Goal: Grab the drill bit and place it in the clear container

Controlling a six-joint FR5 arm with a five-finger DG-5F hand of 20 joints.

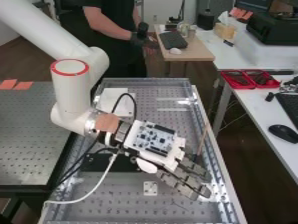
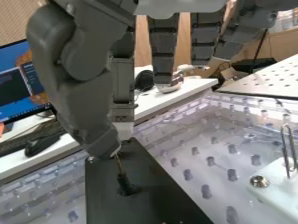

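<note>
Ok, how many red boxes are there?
2. In the high view, the left red box and the right red box sit side by side on the white table at the right. Others may be hidden.

Lighting's decent on my end: in the high view it's soft and pretty even, the arm (image 1: 78, 85) comes out bright white, the hand (image 1: 187, 182) reads much darker, and the floor (image 1: 256, 172) sits in gloom. I'm getting pale glare streaks on the bench (image 1: 123, 200), though. Wrist view's bright too, with light bouncing off the clear studded surface (image 2: 213, 175), a screen (image 2: 16, 90) glowing and a hard little glint on the metal knob (image 2: 259, 181).
</note>
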